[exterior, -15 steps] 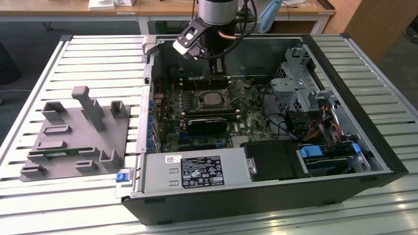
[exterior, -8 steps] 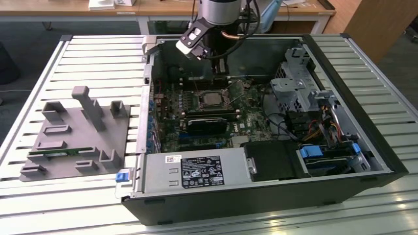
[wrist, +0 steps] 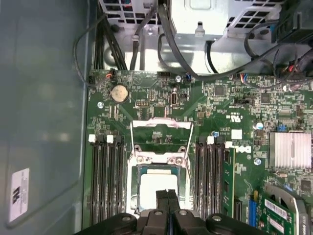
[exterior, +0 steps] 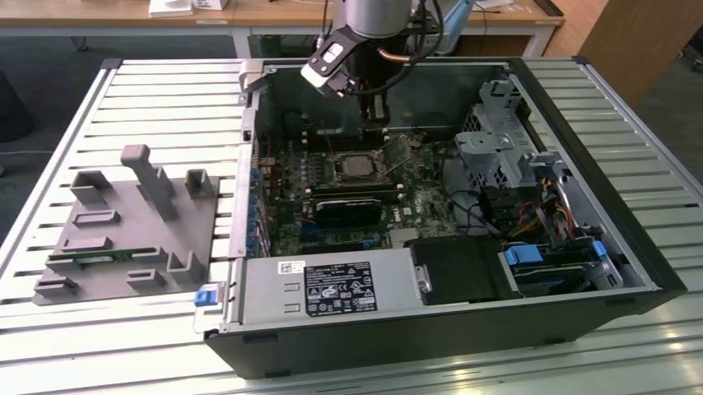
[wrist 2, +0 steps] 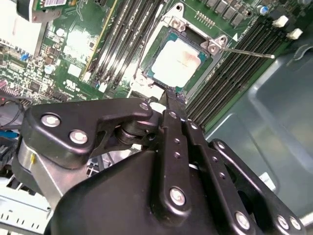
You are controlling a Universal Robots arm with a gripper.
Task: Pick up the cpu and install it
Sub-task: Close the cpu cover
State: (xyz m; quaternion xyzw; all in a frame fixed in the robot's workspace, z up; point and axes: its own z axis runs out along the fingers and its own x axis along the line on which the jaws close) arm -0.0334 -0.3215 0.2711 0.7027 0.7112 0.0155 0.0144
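Observation:
The cpu (wrist 2: 177, 58) is a silver square with a pale rim, and it lies flat in the motherboard's socket (wrist 2: 146, 73); it also shows in the exterior view (exterior: 355, 167) and the first wrist view (wrist: 151, 185). The socket's metal frame (wrist: 161, 131) stands hinged open, and its thin lever (wrist 2: 247, 52) sticks out to one side. My gripper (wrist: 167, 199) hangs inside the computer case (exterior: 439, 329), some way above the cpu. Its two black fingers (wrist 2: 172, 105) are pressed together with nothing between them.
Memory slots (wrist: 108, 181) flank the socket on both sides, one with a green stick (wrist: 229, 181). Cables (wrist: 146, 34) and a drive cage (exterior: 500, 140) crowd the case. On the exterior view's left, a grey tray (exterior: 121, 239) holds a green memory stick (exterior: 104, 257).

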